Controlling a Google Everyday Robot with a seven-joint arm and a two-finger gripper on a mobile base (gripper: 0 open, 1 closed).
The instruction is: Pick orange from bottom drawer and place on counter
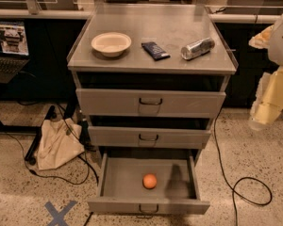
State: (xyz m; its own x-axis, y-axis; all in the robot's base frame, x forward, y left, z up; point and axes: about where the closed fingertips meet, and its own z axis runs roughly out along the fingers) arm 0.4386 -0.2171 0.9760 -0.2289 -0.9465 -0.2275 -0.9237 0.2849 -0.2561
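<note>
One orange (150,181) lies in the open bottom drawer (120,180); tool (263,117) hangs at right, grip state unclear.
</note>
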